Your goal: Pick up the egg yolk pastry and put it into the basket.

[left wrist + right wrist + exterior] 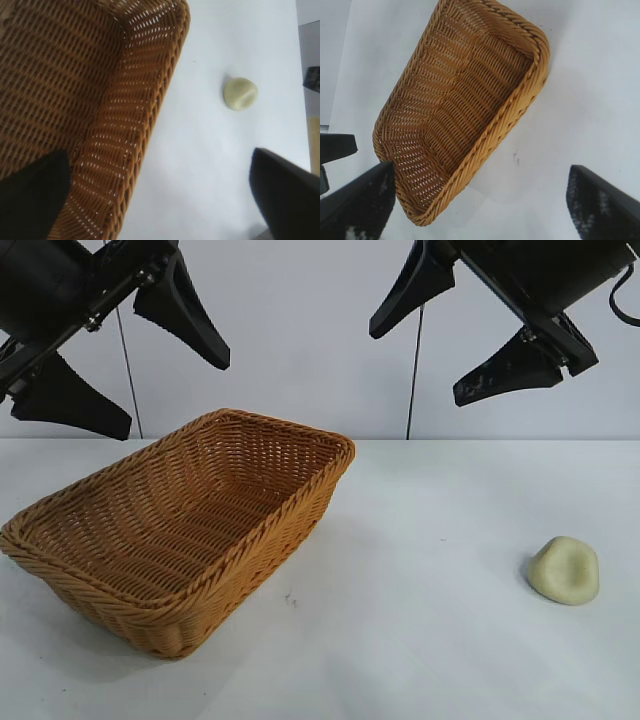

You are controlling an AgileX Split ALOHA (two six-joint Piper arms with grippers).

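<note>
The egg yolk pastry [564, 570], a small pale yellow-cream lump with a dent, lies on the white table at the right; it also shows in the left wrist view [240, 93]. The orange-brown wicker basket [290, 508] stands at the left, empty, and shows in both wrist views [150, 115] [525, 95]. My left gripper [125, 385] hangs open high above the basket's left end. My right gripper [432, 365] hangs open high above the table, up and left of the pastry. The pastry is out of the right wrist view.
The white table [420, 640] runs to a pale wall behind. A small dark mark [288, 597] is on the table by the basket's near right side. A table edge shows in the left wrist view [312, 100].
</note>
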